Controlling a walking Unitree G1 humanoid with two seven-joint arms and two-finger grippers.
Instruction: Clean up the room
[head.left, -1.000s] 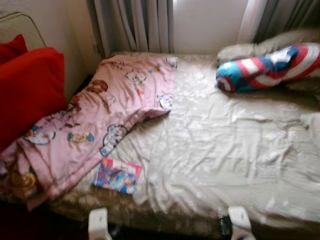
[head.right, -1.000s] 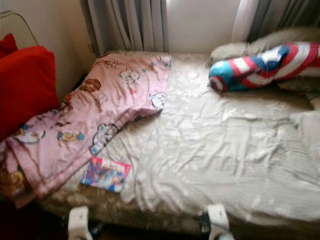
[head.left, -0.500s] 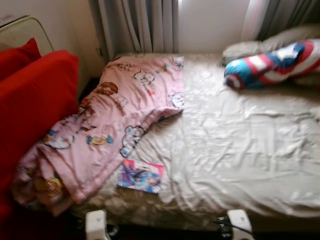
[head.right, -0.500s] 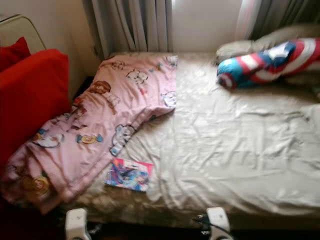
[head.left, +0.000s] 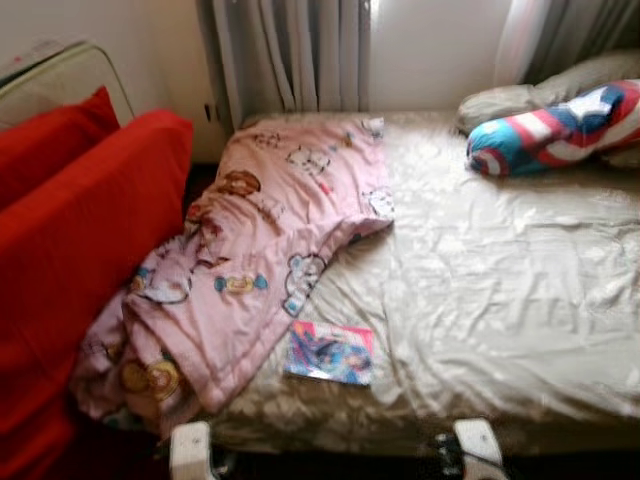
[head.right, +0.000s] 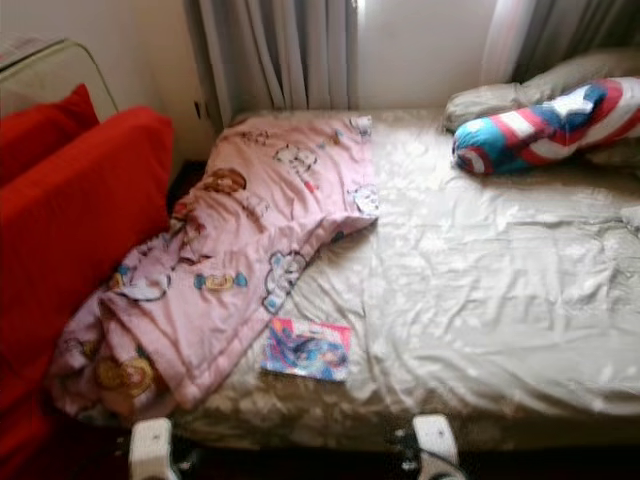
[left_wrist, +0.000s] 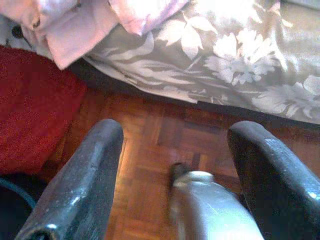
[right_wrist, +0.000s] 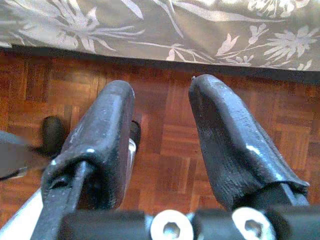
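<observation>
1. The left gripper (left_wrist: 172, 165) hangs over the parquet floor (left_wrist: 150, 145), fingers (left_wrist: 80, 185) spread wide and holding nothing.
2. The right gripper (right_wrist: 162, 145) also hangs above the floor, fingers (right_wrist: 100, 140) parted and empty.
3. Beyond both pairs of fingers lies the bed (head.left: 500, 280), its floral edge just past them.
4. A pink blanket (head.left: 250, 260) lies crumpled beyond the left fingers, spilling off the bed.
5. A book (head.left: 329, 352) lies beside the blanket near the bed's front edge.
6. A striped bolster (head.left: 550, 130) rests far beyond the right fingers, by the curtains (head.left: 290, 55).
7. Red cushions (head.left: 70, 250) stand further left.

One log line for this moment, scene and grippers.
scene: bed | pink blanket bunched at left edge | book at near edge | left gripper open, empty, over floor | right gripper open, empty, over floor
</observation>
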